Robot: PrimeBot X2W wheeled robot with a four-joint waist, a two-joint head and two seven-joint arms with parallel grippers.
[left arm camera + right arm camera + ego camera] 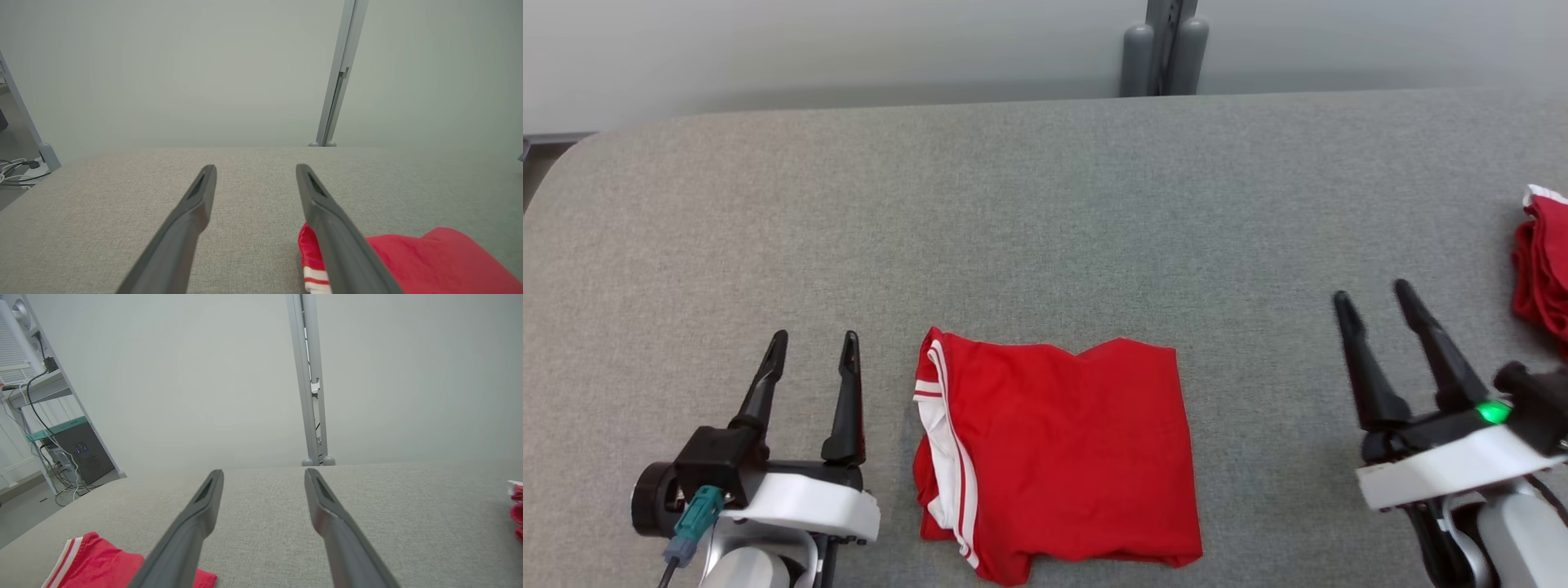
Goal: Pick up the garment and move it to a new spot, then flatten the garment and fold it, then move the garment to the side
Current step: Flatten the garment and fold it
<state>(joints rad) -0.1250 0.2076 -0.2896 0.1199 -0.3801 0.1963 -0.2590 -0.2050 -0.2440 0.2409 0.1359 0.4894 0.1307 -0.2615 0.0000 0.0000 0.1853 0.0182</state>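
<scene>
The garment is red with white stripes along its left edge and lies folded into a neat rectangle near the table's front edge. My left gripper stands open just left of it, nothing between its fingers. Well to the right of the garment, my right gripper is open too and holds nothing. In the left wrist view the garment shows at the lower right, behind my left gripper's right finger. The right wrist view has the garment at the lower left, beside my right gripper.
The grey fabric table stretches wide behind and beside the garment. A second red cloth lies bunched at the right edge. A grey post stands behind the table's far edge. A shelf with cables and a dark box stands off to the left.
</scene>
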